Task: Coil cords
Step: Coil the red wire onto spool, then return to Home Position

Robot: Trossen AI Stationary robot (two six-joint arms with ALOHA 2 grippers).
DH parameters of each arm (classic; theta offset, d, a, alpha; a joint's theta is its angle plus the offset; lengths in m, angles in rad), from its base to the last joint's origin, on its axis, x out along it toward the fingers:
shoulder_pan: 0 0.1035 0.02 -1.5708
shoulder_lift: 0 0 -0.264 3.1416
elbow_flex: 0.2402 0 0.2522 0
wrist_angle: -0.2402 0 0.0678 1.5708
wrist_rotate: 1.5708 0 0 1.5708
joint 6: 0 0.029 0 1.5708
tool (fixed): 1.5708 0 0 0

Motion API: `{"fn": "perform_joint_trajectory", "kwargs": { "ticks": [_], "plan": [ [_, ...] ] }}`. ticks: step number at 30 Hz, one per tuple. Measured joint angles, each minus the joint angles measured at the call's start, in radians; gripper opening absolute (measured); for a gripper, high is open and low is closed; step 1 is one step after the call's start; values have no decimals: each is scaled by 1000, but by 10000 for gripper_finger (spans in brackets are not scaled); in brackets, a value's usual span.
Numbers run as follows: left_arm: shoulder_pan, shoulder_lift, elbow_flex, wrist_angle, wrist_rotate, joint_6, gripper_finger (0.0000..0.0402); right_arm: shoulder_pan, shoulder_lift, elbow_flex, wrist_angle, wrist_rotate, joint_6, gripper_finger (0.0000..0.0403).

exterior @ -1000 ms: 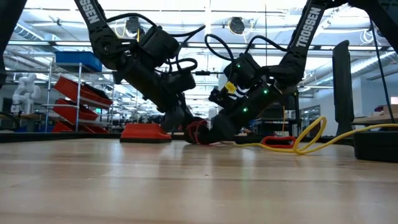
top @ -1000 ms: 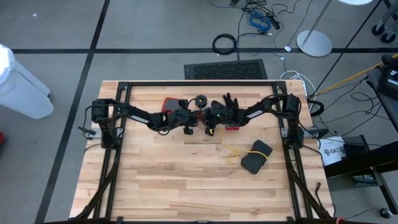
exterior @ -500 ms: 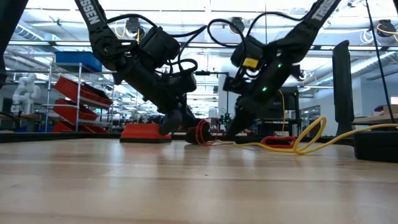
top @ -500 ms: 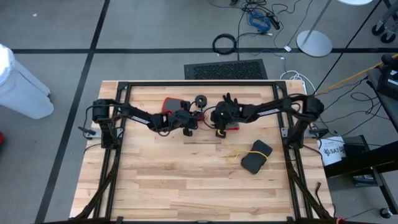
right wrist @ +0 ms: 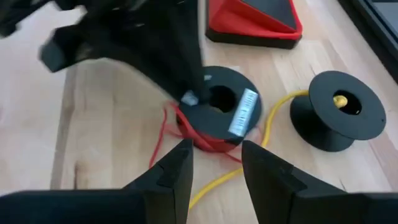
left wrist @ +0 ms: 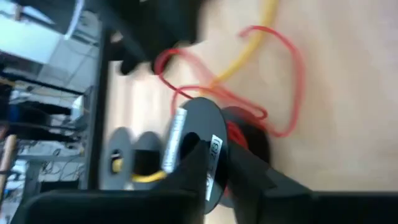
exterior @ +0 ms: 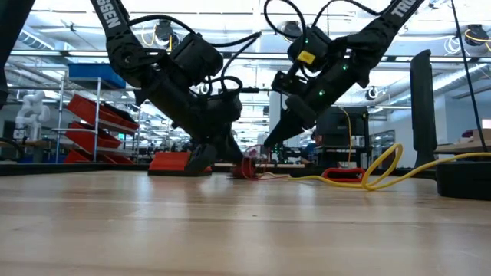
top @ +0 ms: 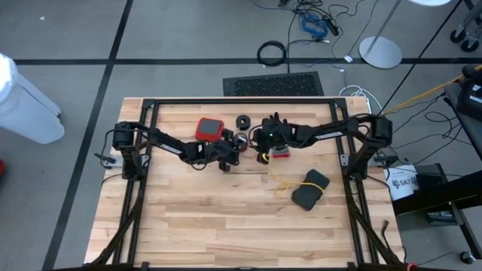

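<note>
A black reel with the red-orange cord partly wound on it lies on the table at the middle back, its loose loops spread beside it. My left gripper is shut on this reel. My right gripper hangs open above it, with nothing between its fingers. A second black reel stands on its flat side nearby, and the yellow cord runs from it across the table toward the near side. My left gripper pinches the reel's upper flange at its rim, one finger on each flat side of it. The fingers slant down from the table's left. The reel is tilted, its lower part with the red coils on the table.
A red wedge-shaped block sits just left of the reels at the back. A black pouch lies right of centre, by the yellow cord's loose end. The near half of the wooden table is bare. A black frame rims the table.
My right gripper has risen from the red-orange cord's reel and now hangs well above it. My left gripper has rolled at the wrist while staying low at the reel, and the red block behind it now shows in full.
</note>
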Motion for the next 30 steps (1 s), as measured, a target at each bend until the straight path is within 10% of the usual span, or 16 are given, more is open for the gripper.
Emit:
{"fn": "perform_joint_trajectory", "kwargs": {
  "ticks": [11, 30],
  "plan": [
    [-65, -26, -2, -24, -111, 17, 184, -1, 29, 0, 85, 3, -17, 125],
    [-64, -331, 0, -270, -207, -91, 195, -48, -39, 0, 94, -78, -70, 125]
  ]
}}
